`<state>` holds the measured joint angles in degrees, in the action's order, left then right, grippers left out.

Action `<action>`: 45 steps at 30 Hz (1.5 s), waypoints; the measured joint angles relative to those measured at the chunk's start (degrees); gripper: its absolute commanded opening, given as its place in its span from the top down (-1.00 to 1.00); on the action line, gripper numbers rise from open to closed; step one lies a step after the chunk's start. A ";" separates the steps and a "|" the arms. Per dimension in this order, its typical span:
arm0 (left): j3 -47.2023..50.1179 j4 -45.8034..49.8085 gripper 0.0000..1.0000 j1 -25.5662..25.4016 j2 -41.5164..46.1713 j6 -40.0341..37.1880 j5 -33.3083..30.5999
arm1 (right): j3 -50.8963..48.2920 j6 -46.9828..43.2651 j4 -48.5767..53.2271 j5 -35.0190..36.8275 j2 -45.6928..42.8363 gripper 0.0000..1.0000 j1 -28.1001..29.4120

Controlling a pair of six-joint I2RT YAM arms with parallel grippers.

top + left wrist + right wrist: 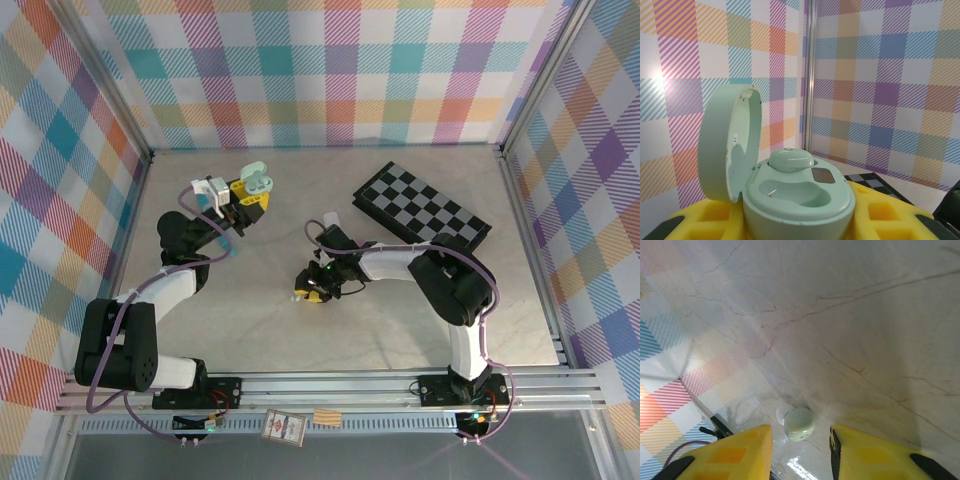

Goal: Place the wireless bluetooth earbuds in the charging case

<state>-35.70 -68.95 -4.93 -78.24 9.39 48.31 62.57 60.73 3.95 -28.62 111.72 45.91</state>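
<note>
The marble-look table (pixel 250 330) carries a folded checkerboard (pixel 420 205) at the back right, well apart from the work. Nothing else on the table matters to the task.

The left gripper (pixel 252 193) sits toward the back left. It is clamped on the mint-green charging case (pixel 800 200), whose body is wedged between the yellow fingers (pixel 890 220). The case's lid (pixel 730 145) stands open and roughly upright on the left in the left wrist view. Inside there are two sockets. The far one already holds a mint earbud (pixel 791 160), and the near socket (pixel 790 192) is empty.

The right gripper (pixel 801 440) is low over the middle of the table with its jaws apart, holding nothing. The loose mint earbud (pixel 799 423) lies on the table in line with the gap between the fingers, just ahead of the tips and touching neither. From this angle it looks almost round, so its long axis cannot be told.

The right arm is much the nearer to the loose earbud, while the case is held well away to the left and further back. The coming move probably turns on the right gripper advancing a little, so that the fingers come alongside the earbud before they close. The earbud would then go across to the empty near socket.
</note>
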 measured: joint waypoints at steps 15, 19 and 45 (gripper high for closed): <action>0.00 0.00 0.36 0.00 0.00 0.02 0.02 | 2.95 1.42 2.03 -0.83 2.01 0.35 0.37; 0.00 0.00 0.36 0.11 0.00 0.02 0.02 | 4.24 1.42 2.49 -1.25 2.95 0.36 0.66; 0.00 -0.02 0.36 0.17 0.00 0.00 0.00 | 13.55 -3.15 10.97 -2.95 8.26 0.43 2.21</action>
<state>-35.70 -68.97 -4.75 -78.24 9.39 48.31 76.12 57.58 14.92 -31.57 119.98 48.12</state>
